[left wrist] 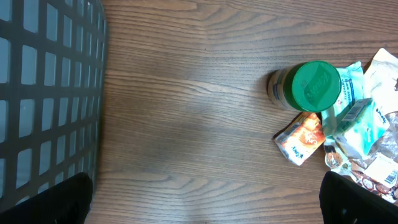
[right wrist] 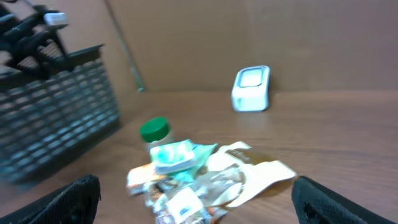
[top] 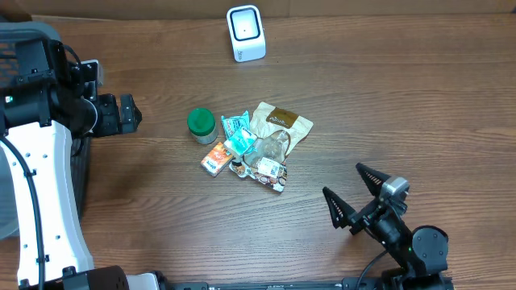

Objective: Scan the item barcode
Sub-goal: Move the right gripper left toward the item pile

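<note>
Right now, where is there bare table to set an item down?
Bare wood lies between the basket and the green-lidded jar, and between the item pile and the scanner. The pile itself is crowded.

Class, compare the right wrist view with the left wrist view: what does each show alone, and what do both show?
Right wrist only: the white scanner and the left arm. Left wrist only: no extra item, just a sharper top-down look. Both: the green-lidded jar, the mesh basket, the teal packet.
</note>
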